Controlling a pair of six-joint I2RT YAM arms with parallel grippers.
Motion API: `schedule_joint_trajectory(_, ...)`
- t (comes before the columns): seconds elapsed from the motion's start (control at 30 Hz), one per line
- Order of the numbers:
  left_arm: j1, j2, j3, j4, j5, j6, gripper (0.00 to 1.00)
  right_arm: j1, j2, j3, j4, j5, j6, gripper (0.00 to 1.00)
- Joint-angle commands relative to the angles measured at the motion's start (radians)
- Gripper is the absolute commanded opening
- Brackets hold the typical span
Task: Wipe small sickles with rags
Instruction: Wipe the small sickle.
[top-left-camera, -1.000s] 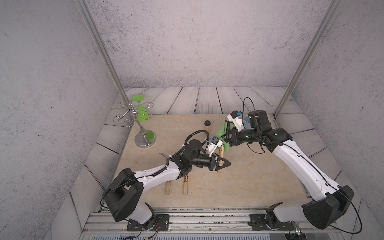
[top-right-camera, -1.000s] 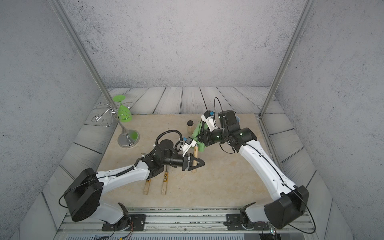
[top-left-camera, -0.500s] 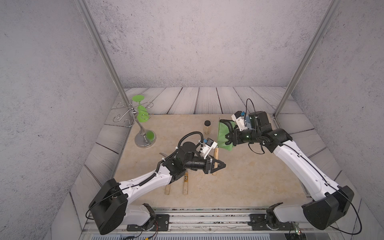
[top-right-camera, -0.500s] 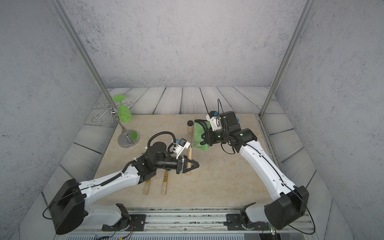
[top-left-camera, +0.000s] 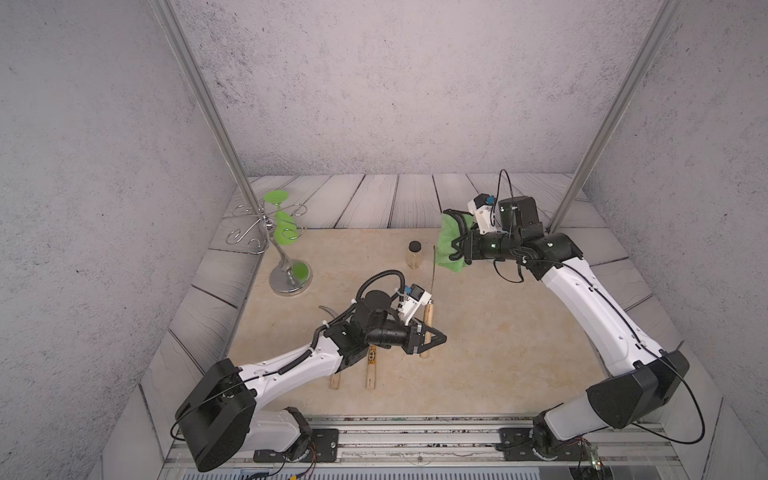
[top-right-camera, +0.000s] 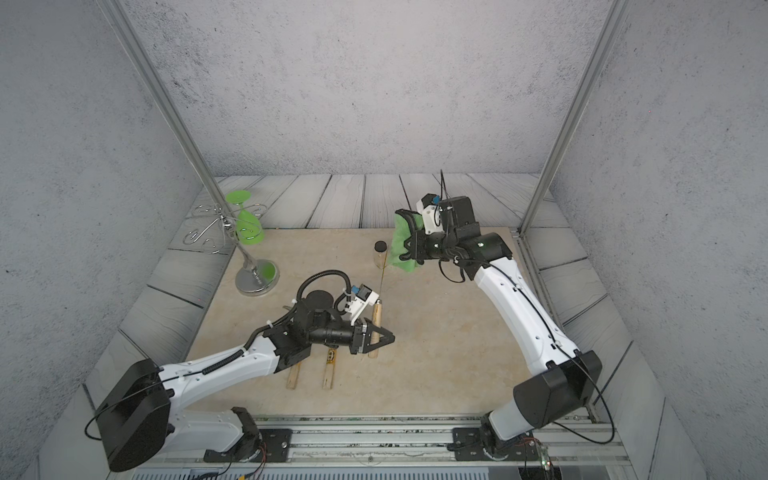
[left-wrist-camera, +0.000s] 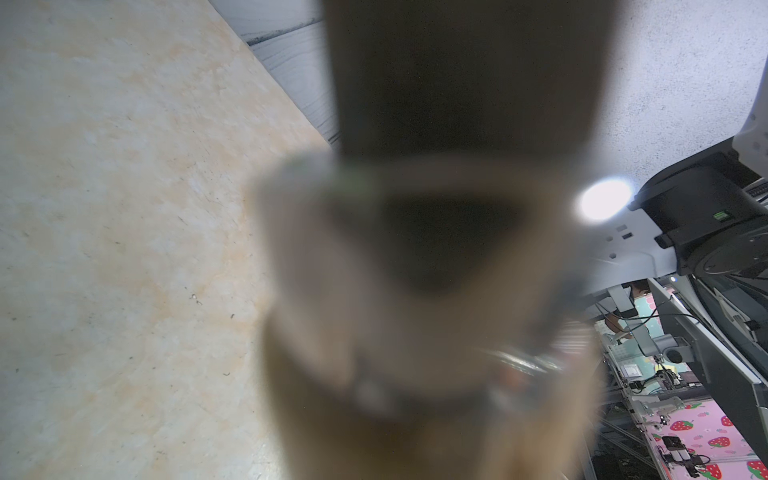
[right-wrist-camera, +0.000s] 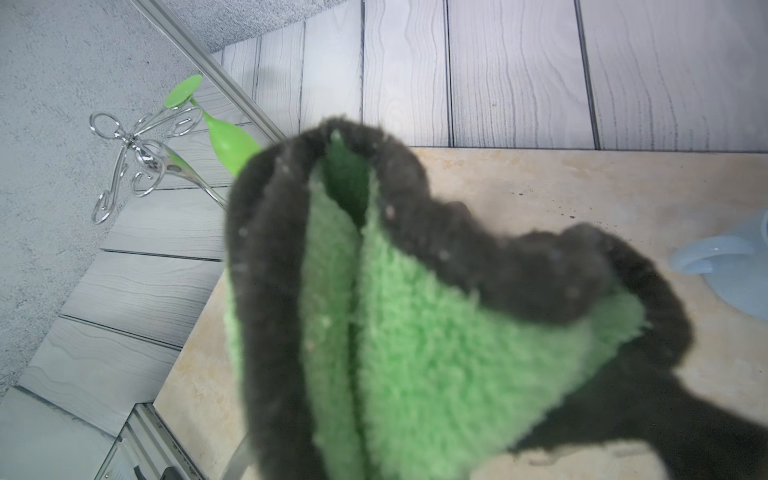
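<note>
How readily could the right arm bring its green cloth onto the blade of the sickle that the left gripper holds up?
Probably yes. The green cloth, pinched in the right gripper, hangs just beside the tip of the sickle blade with nothing between them. The small jar stands on the blade's other side.

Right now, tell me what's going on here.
The left gripper holds one sickle by its wooden handle, blade pointing toward the back wall. The right gripper holds a green cloth beside the blade's tip; contact is unclear. Two other sickles lie on the table under the left arm.
</note>
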Motion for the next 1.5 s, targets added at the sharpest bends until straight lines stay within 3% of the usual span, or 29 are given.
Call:
schedule_joint_trajectory(0.0,0.002,0.011,0.005,0.054,0.018,0.004,0.0,-0.003,0.029,0.013,0.024,-0.081,-0.001,0.15)
schedule_joint_trajectory(0.53,0.004,0.075,0.064,0.075,0.037,0.012,0.0,0.006,-0.058,-0.148,0.242,-0.435,0.026,0.14)
schedule_joint_trajectory(1.27,0.063,0.148,0.169,0.084,0.057,0.032,0.0,0.06,-0.287,-0.43,0.408,-0.528,0.124,0.15)
schedule_joint_trajectory(1.47,0.145,0.221,0.214,0.066,0.088,0.043,0.0,0.059,-0.402,-0.444,0.263,-0.428,0.056,0.15)
